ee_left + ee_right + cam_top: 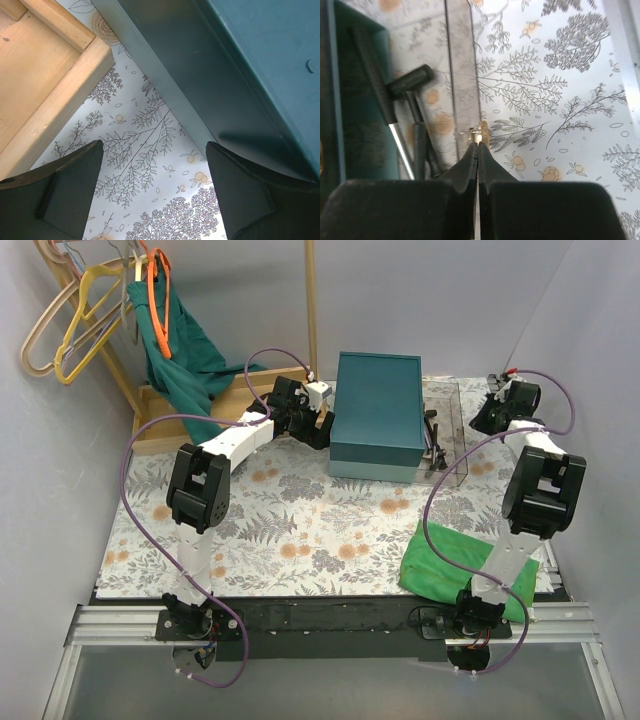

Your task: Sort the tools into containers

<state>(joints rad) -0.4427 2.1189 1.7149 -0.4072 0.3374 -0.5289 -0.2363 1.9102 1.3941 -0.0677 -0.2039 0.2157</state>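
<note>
My right gripper (478, 145) is shut and empty, right by a small brass knob on the wall of the clear plastic container (460, 75). Black-handled tools, one with a hammer-like head (411, 81), lie inside that container (447, 430). My right gripper (490, 416) is at the table's far right. My left gripper (155, 200) is open and empty just above the patterned tablecloth, between the wooden tray (45, 85) and the teal box (260, 50). In the top view it (318, 426) is at the box's left side.
The teal box (378, 412) stands at the back middle, touching the clear container. The wooden tray (160, 428) is at the back left under a green garment (178, 352) and hangers (70, 325). A green cloth (442, 565) lies at the front right.
</note>
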